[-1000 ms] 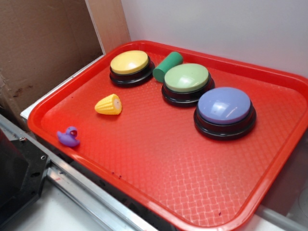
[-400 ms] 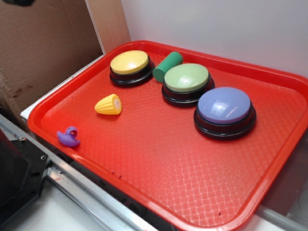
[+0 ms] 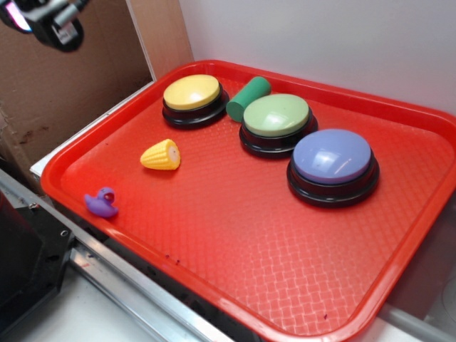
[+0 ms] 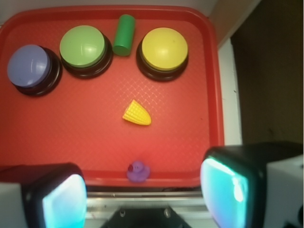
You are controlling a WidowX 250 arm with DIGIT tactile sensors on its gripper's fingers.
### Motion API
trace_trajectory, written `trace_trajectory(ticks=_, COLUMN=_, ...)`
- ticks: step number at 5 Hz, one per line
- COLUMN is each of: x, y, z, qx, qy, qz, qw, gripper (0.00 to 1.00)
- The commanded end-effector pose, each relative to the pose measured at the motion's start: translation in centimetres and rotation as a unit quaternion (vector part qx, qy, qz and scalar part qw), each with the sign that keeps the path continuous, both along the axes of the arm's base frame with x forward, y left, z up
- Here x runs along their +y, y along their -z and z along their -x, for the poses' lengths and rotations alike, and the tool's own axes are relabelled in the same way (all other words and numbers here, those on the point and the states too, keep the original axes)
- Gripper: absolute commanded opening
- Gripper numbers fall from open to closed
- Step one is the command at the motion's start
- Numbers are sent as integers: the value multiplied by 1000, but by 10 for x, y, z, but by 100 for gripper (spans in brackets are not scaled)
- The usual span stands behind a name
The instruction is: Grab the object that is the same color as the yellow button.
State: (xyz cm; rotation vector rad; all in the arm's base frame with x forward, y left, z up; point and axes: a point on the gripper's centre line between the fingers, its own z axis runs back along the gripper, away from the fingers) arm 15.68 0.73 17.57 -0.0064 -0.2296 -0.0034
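The small yellow toy corn (image 3: 161, 154) lies on its side on the red tray (image 3: 214, 299), left of centre; it also shows in the wrist view (image 4: 137, 113). The yellow button (image 3: 191, 98) stands at the tray's far left corner, and in the wrist view (image 4: 164, 46) at the top. My gripper (image 3: 44, 20) is high at the top left of the exterior view, well above and left of the tray. In the wrist view my gripper (image 4: 142, 194) is open and empty, its two pads (image 4: 64, 202) wide apart above the tray's near edge.
A green-topped button (image 3: 277, 122) and a lavender-blue button (image 3: 333, 165) stand on the tray's far side. A green cylinder (image 3: 248, 98) lies between the yellow and green buttons. A purple rubber duck (image 3: 102, 203) sits at the near left corner. Cardboard (image 3: 64, 92) stands at left.
My gripper has come into the exterior view at the top left; one second ago it was out of view. The objects on the tray have not moved.
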Motion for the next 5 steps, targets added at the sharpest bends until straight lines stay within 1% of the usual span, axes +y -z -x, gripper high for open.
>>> trace_trajectory(ticks=1, x=6, y=64, z=-37, qx=-20, qy=69, qz=-9, qw=997, gripper=100)
trace_trajectory(ticks=2, x=10, y=99, z=-56, qx=-9, qy=62, qz=-27, qw=998, gripper=100)
trace_trajectory(ticks=3, x=7, y=129, z=-67, qx=22, qy=78, qz=-32, qw=996, gripper=100)
trace_trajectory(ticks=4, x=1, y=149, z=-68, qx=47, qy=95, qz=-27, qw=994, gripper=100)
trace_trajectory(ticks=5, x=-3, y=160, z=-67, qx=60, qy=103, qz=-12, qw=993, gripper=100)
